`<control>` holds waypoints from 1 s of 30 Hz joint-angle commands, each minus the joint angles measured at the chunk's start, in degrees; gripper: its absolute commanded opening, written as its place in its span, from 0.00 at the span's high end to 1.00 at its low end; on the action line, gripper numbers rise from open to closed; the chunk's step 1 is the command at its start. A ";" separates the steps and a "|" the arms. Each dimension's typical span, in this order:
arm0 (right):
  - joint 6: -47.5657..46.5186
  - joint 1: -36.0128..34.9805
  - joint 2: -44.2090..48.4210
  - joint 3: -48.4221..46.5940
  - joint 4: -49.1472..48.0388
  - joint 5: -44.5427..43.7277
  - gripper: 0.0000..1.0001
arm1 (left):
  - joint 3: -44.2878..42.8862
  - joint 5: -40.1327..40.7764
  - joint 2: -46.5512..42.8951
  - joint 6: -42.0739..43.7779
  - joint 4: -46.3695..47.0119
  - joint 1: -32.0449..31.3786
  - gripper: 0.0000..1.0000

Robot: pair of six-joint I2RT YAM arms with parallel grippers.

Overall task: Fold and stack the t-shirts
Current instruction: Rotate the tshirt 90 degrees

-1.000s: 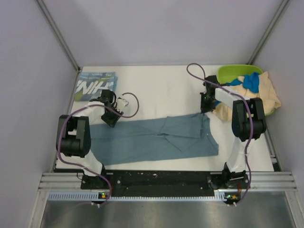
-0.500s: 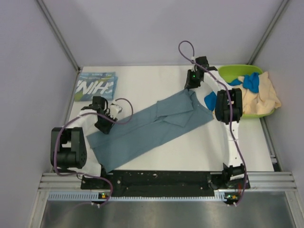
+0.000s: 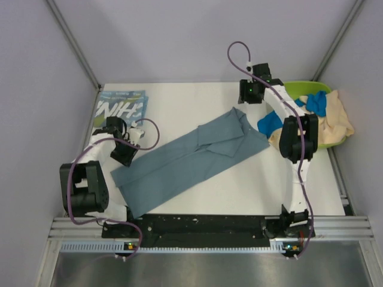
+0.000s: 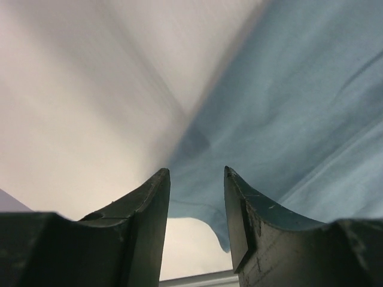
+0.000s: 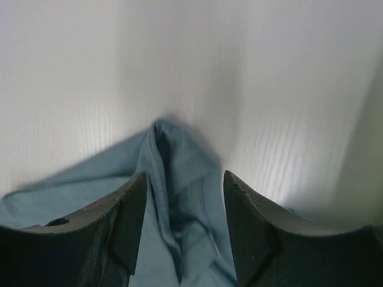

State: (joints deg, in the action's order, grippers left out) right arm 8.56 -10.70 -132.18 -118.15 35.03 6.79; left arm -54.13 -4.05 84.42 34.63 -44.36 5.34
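Observation:
A slate-blue t-shirt (image 3: 191, 158) lies flat and slanted on the white table, from near left to far right. My left gripper (image 3: 124, 155) is open at the shirt's left corner; in the left wrist view the cloth (image 4: 299, 89) lies under and beyond the gripper (image 4: 196, 179), with nothing gripped. My right gripper (image 3: 244, 103) hovers open over the shirt's far right tip (image 5: 173, 152), and the gripper (image 5: 184, 182) has bunched cloth below it. A folded teal t-shirt with white letters (image 3: 119, 109) lies at the back left. A bright blue t-shirt (image 3: 269, 124) and a cream t-shirt (image 3: 336, 121) spill from the tub.
A lime-green tub (image 3: 298, 89) stands at the back right, next to the right arm's elbow. Grey walls close in the table on three sides. The arms' base rail (image 3: 203, 226) runs along the near edge.
My right gripper swung the shirt's right end toward the back, then opened and let it go. The shirt went from level to slanted. My left gripper shifted left.

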 commanded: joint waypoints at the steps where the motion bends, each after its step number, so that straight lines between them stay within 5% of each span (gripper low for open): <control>1: 2.07 0.15 21.22 16.32 -1.19 -9.66 0.46 | -4.48 -0.59 4.16 -1.23 5.07 0.54 0.55; 8: 5.50 0.50 35.75 44.81 -1.27 -16.10 0.48 | -6.00 -8.86 7.60 1.74 2.26 0.54 0.56; 13: 9.46 1.03 38.40 54.42 -5.66 -13.21 0.48 | -1.43 -9.75 7.86 4.30 2.17 0.54 0.55; 17: 10.07 1.38 33.23 54.08 -6.99 -13.90 0.49 | 2.79 -8.43 8.21 3.34 5.94 0.46 0.65; 21: 8.58 1.73 28.39 53.64 -6.46 -13.47 0.69 | 7.09 -7.90 5.76 4.30 6.74 0.46 0.98; 25: 8.41 1.73 24.17 49.08 -5.94 -8.03 0.91 | 10.79 -7.46 3.30 5.62 6.22 0.46 1.00; 30: 9.72 1.73 16.62 36.53 -5.32 -3.01 1.00 | 13.35 -10.60 1.19 7.55 3.50 0.37 1.00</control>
State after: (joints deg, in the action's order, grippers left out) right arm 16.82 -9.19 -108.64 -72.84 32.58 -0.93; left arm -45.41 -11.86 84.95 39.77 -33.80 5.58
